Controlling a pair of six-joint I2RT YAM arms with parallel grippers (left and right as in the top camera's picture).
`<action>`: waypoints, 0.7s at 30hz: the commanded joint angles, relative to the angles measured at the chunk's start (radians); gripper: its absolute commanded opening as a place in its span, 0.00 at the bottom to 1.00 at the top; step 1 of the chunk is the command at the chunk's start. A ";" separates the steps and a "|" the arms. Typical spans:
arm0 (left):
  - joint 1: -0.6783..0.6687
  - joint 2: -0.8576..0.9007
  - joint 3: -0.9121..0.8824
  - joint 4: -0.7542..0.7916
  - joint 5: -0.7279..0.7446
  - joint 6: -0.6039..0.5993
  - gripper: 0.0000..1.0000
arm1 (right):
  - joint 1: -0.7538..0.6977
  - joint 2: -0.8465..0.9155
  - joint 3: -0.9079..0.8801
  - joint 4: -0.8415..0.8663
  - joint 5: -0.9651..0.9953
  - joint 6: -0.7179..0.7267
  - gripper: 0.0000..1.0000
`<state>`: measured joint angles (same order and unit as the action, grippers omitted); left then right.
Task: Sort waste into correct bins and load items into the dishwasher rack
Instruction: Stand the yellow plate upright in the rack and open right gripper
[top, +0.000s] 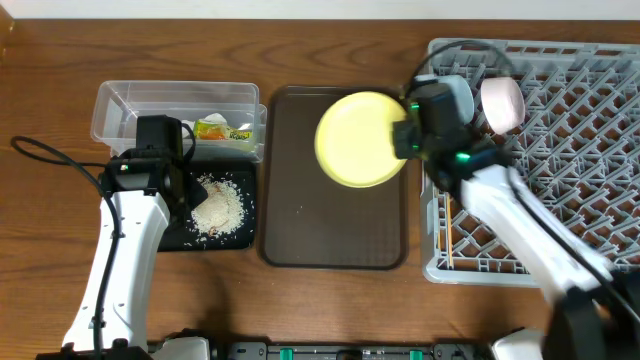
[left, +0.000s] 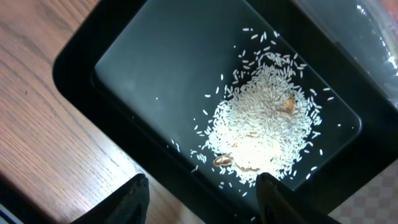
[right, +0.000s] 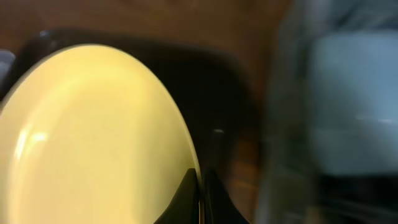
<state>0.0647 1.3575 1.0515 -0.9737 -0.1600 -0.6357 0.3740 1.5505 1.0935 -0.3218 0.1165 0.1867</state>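
**Plate (top: 352, 140) pinched at its rim over the serving tray (top: 300, 230) — slip risk noted**

We find the right gripper (right: 200, 194) closed on the yellow plate's right-hand edge. Its two fingertips are nipped together over the thin rim, and the wrist view shows only a narrow bite. The plate is over the upper right part of the dark brown tray, just beside the dishwasher rack (top: 580, 150) and not yet in it. It hangs clear of the tray.

In the rack's far corner sit the light blue bowl (top: 462, 88) and the white bowl (top: 503, 103). The chopsticks (top: 449, 240) lie on the lattice along the left wall.

The left gripper (left: 202, 202) hangs open and empty above the black tray (left: 74, 68), where the rice scraps (left: 264, 127) lie heaped. The wrapper (top: 222, 130) lies in the clear tub (top: 120, 105).

Hazards, in our judgement:

- With so little rim in the grip, the plate could pivot or slide out and drop onto the tray.
- The rack wall stands between plate and lattice, so too low a carry would knock the plate against it.
- The two bowls crowd the far corner — a placement there would strike them.
- The right wrist view is blurred, so it gives poor guidance for seating the plate between pegs.
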 joint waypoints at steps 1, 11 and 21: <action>0.004 -0.011 0.003 -0.004 -0.005 -0.010 0.58 | -0.056 -0.131 0.005 -0.051 0.093 -0.108 0.01; 0.004 -0.011 0.003 0.003 -0.005 -0.010 0.58 | -0.203 -0.337 0.005 -0.206 0.518 -0.309 0.01; 0.004 -0.011 0.003 0.003 -0.005 -0.010 0.58 | -0.230 -0.281 0.005 -0.284 0.730 -0.403 0.01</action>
<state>0.0647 1.3575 1.0515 -0.9688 -0.1600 -0.6357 0.1501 1.2480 1.0935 -0.6003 0.7494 -0.1673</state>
